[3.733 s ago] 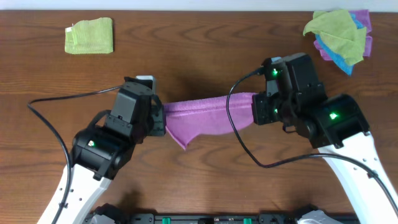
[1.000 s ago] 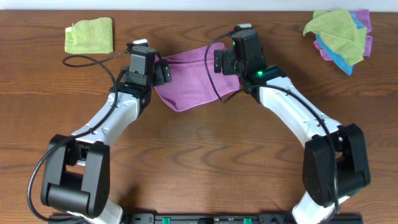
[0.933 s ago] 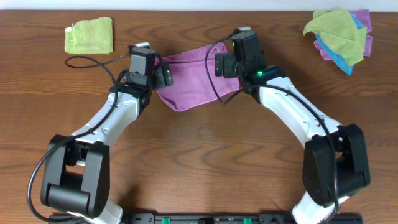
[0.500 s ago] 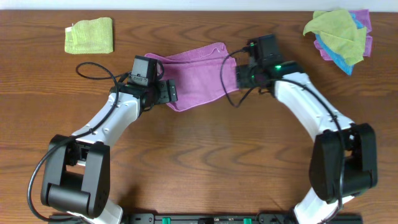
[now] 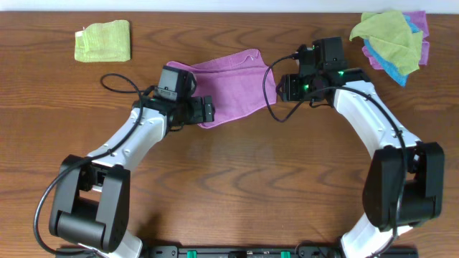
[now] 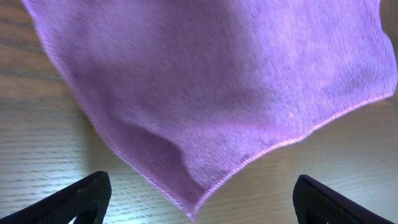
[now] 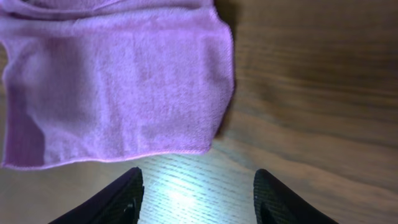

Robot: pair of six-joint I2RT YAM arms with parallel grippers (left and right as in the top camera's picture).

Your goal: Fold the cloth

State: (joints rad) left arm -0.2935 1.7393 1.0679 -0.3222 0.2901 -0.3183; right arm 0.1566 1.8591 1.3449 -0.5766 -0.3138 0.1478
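The lilac-purple cloth (image 5: 228, 80) lies folded on the wooden table, its long edge running left to right. My left gripper (image 5: 204, 112) hovers over the cloth's lower left corner. In the left wrist view the cloth (image 6: 205, 87) fills the upper frame, and its pointed corner reaches down between the wide-open left gripper (image 6: 199, 208) without being gripped. My right gripper (image 5: 284, 87) sits just off the cloth's right end. In the right wrist view the cloth (image 7: 112, 87) lies ahead and to the left, and the right gripper (image 7: 196, 199) stands open over bare wood.
A folded yellow-green cloth (image 5: 103, 41) lies at the back left. A heap of green, blue and purple cloths (image 5: 391, 39) sits at the back right corner. Black cables loop beside both wrists.
Both grippers have come down toward the table and moved farther back. The cloth now lies flat and free. The right jaws have opened partway.
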